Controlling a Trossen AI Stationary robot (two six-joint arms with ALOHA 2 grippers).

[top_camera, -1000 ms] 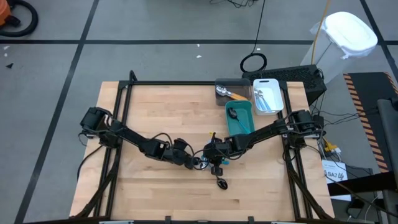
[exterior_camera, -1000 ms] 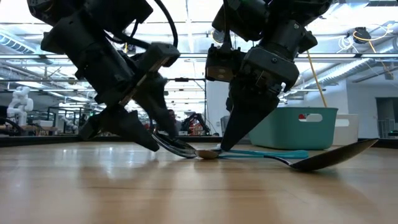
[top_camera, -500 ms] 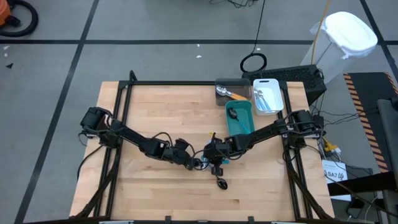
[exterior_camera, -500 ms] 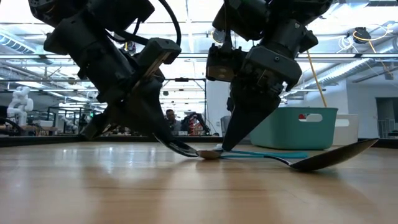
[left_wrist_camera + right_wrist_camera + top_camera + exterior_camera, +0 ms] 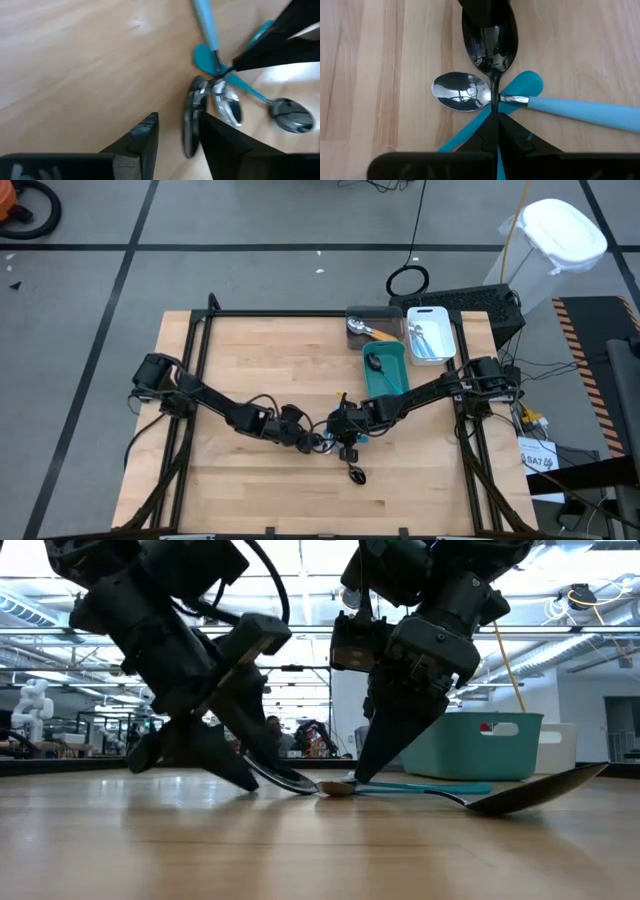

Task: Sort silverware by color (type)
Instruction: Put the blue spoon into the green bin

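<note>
The robot was mid-sort, working at a small tangle of silverware near the middle of the surface, with several pieces already dropped into the bins well beyond the grippers. The right gripper had its fingers pressed together, pinching the thin neck of a black spoon; the spoon's bowl pointed straight out ahead of the tips. Just beneath that pinch lay a silver-headed spoon and crossing light-blue handles, all touching or overlapping at that one spot.

The left gripper stood close opposite, its fingers spread, with a dark utensil lying between them on the wood, not clearly gripped.

To my eye the next move called for closing the left gripper on the utensil between its fingers and opening the right one to let go of the black spoon; in the teal bin another dark spoon already lay.
</note>
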